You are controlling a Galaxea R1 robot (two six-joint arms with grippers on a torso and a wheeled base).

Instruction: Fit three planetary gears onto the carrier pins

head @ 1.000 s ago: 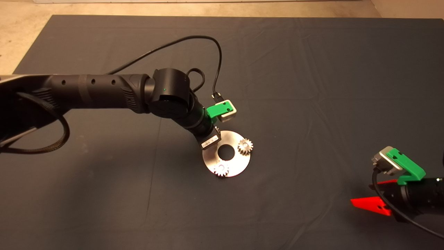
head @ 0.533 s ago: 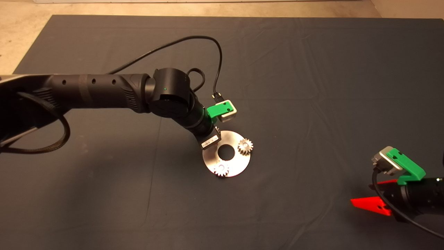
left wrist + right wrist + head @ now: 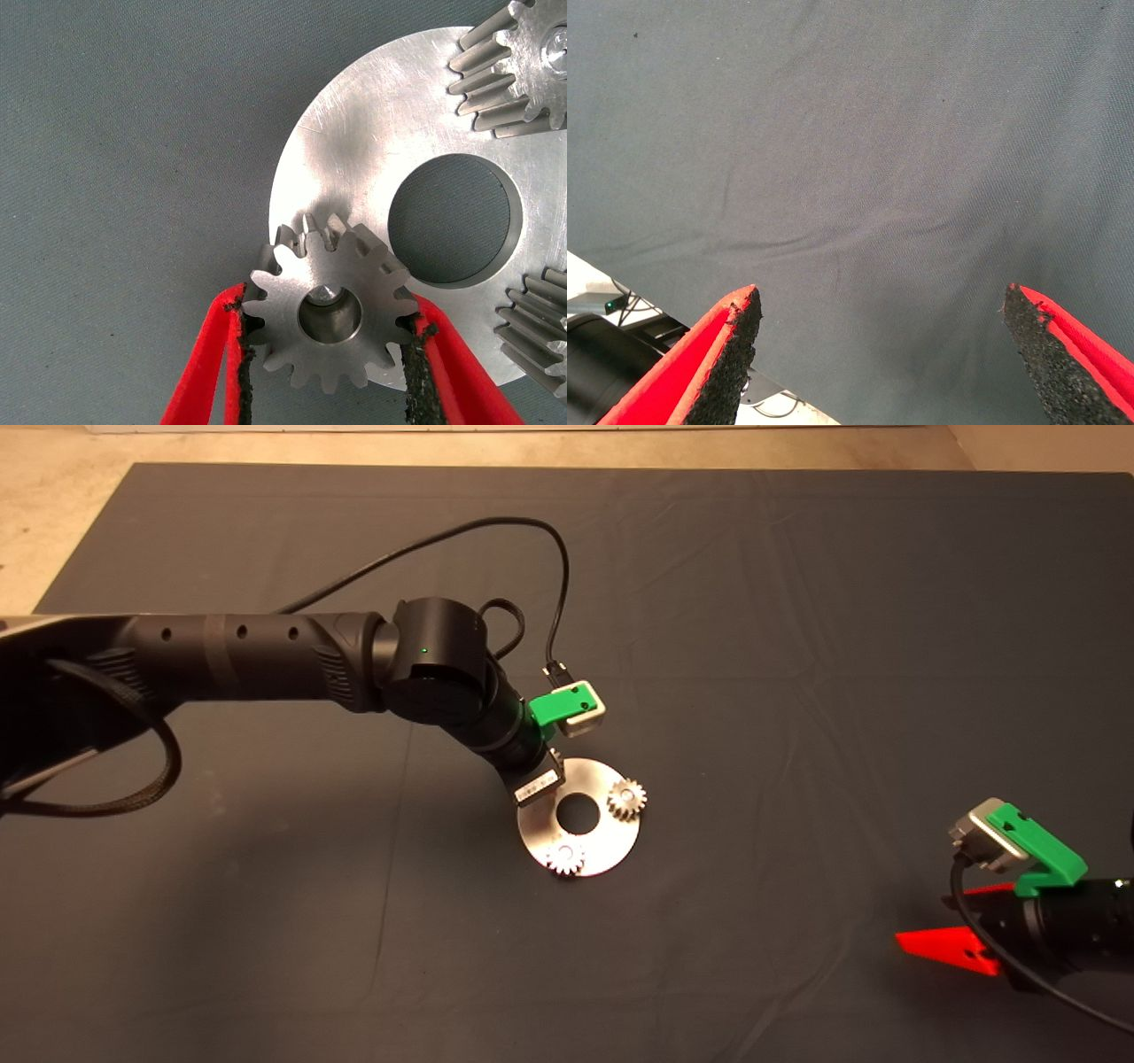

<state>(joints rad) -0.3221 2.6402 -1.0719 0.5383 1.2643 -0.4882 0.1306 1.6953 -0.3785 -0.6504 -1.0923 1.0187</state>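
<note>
Change since a second ago: almost none; the left arm has crept barely at all, and the plate and both seated gears lie as before.
Left gripper: red fingers pinching the third small silvery toothed spur gear by its sides, over the edge of the flat round silver plate.
Third pin: its tip shows inside the gear's bore; whether the gear is fully down cannot be told.
Done: two gears seated, one right of the centre hole, one on the near rim.
Left: press down, release.
Count: three gears, one plate, at least two pins visible.
Right gripper: parked at the mat's lower right, fingers spread wide, empty.
</note>
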